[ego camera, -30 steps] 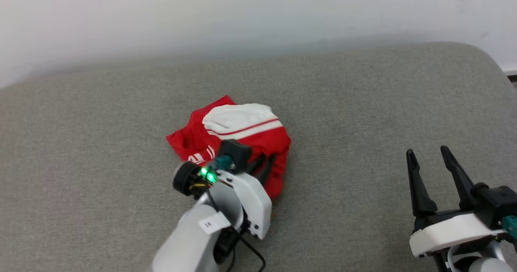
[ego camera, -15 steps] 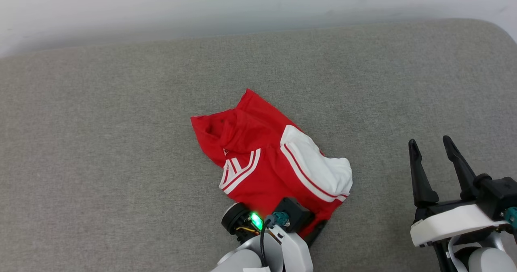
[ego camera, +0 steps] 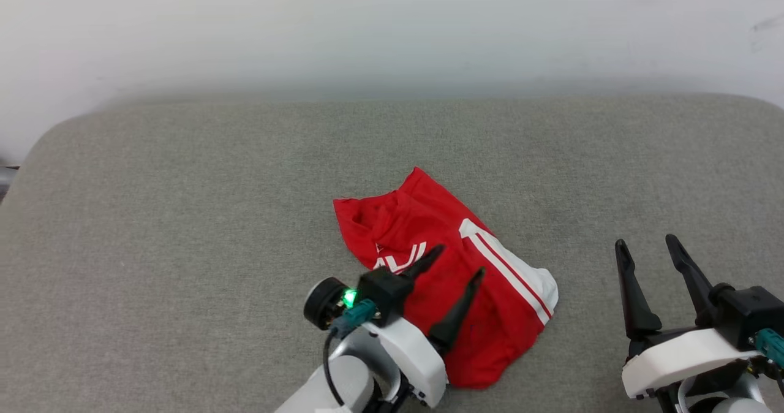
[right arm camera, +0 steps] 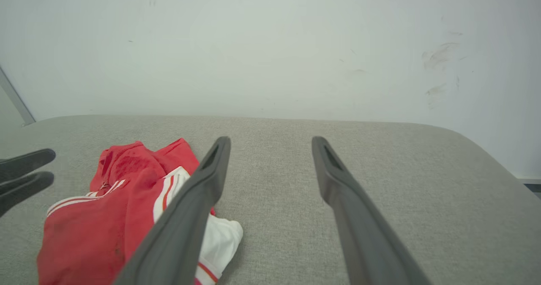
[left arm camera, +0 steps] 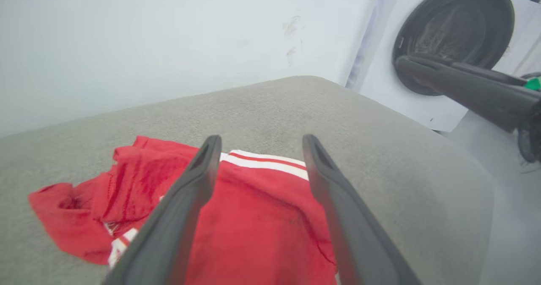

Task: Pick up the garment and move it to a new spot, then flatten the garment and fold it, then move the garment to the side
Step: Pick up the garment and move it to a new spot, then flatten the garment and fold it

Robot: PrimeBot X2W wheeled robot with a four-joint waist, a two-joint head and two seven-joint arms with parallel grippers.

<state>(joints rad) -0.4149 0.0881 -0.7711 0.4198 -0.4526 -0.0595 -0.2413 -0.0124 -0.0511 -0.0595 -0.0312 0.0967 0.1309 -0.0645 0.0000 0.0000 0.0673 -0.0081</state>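
Lying crumpled in a loose, half-flattened heap, the red jersey (ego camera: pixel 496 321) rests on the grey cushion (ego camera: pixel 184 217) beneath it, with plenty of bare fabric around it on every side. One red corner of the jersey pokes up toward the pale wall (ego camera: pixel 367 27) behind it. A white panel (ego camera: pixel 542 287) edged with red and white stripes (ego camera: pixel 496 260) sits at the jersey's right end. The left claw (ego camera: pixel 460 260) hangs over the near half of the jersey, its two dark fingers spread wide apart with nothing between them. From its own wrist camera the red cloth shows in the gap and to the left of the fingers. I cannot tell whether the tips graze the cloth. The right claw (ego camera: pixel 645 241) is well off to the right of the jersey, over bare cushion, its fingers also standing apart and holding nothing. Farther off to the jersey's right, past the cushion's rounded end, stands a white washing machine (left arm camera: pixel 448 27) with a dark round door.
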